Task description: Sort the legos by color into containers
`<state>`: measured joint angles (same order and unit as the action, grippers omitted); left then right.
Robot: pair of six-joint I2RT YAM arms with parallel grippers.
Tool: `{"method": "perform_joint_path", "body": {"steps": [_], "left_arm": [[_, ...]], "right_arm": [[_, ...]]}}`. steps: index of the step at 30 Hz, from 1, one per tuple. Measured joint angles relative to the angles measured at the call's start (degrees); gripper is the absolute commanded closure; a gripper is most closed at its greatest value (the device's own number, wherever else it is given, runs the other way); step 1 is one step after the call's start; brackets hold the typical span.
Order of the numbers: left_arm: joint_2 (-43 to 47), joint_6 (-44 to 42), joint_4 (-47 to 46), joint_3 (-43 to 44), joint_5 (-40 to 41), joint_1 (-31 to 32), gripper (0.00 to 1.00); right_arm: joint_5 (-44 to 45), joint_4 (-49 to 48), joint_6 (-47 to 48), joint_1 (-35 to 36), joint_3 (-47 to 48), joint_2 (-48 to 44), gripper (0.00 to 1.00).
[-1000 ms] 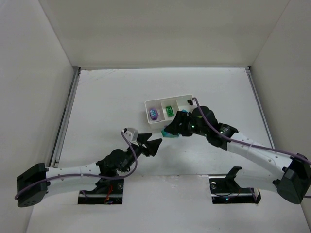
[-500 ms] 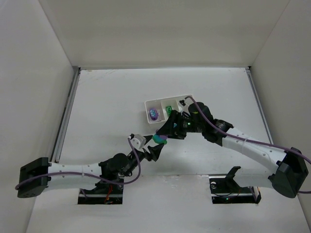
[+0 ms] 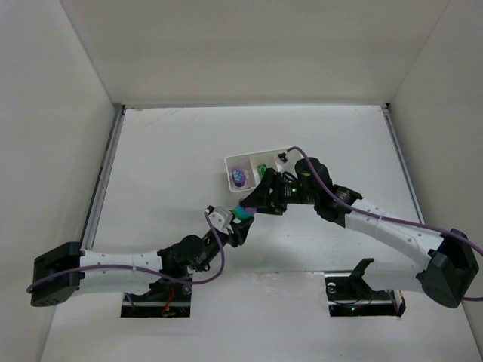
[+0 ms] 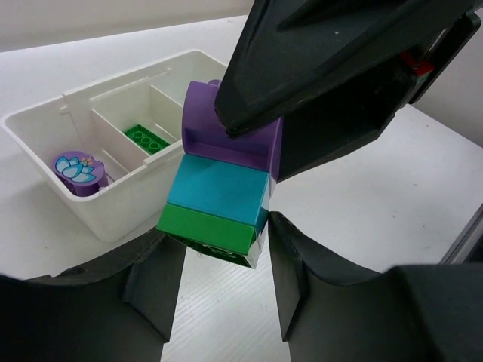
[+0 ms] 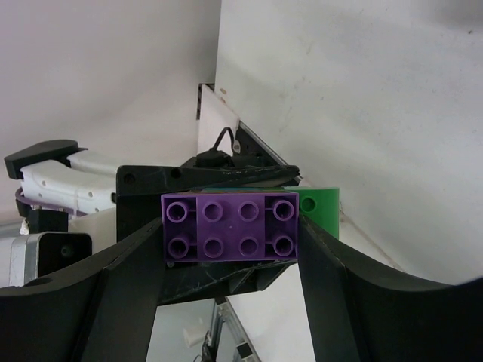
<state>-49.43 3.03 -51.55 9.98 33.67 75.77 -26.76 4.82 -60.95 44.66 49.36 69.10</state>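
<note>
Purple-teal-green lego stack (image 4: pixel 223 188) is being held beside the white tray (image 4: pixel 128 207) near the surface's middle. Right end effector (image 5: pixel 230 240) is pinching the purple top lego (image 5: pixel 229 225); left end effector (image 4: pixel 224 255) is flanking the green bottom lego (image 4: pixel 202 228), grip undeterminable.

The tray (image 4: pixel 139 200) is smooth white plastic with a soft sheen. Just in front of it, the purple brick (image 4: pixel 226 143), teal brick (image 4: pixel 219 188) and green brick (image 4: pixel 205 226) are glossy plastic. The left end effector (image 4: pixel 224 273) and right end effector (image 5: pixel 230 230) look like matt black plastic, and the desk (image 4: pixel 377 200) is matt white.
</note>
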Motion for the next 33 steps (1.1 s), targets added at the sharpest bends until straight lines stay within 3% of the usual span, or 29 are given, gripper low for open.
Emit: {"method": "perform_joint_path", "body": {"steps": [7,16,33], "left_arm": [[-0.6,0.4,0.2,0.2,-0.4,-0.1,0.61],[-2.3,1.7,0.4,0.6,-1.3,0.0,0.79],[3.6,5.2,1.5,0.5,-2.5,-1.4,0.80]], "right_arm": [[-1.2,-2.2,0.0,-1.3,-1.6,0.0,0.46],[-2.5,-2.9,0.9,-3.0,-3.0,-0.1,0.46],[-0.6,-2.5,4.1,-8.3,-6.1,-3.2,0.46]]}}
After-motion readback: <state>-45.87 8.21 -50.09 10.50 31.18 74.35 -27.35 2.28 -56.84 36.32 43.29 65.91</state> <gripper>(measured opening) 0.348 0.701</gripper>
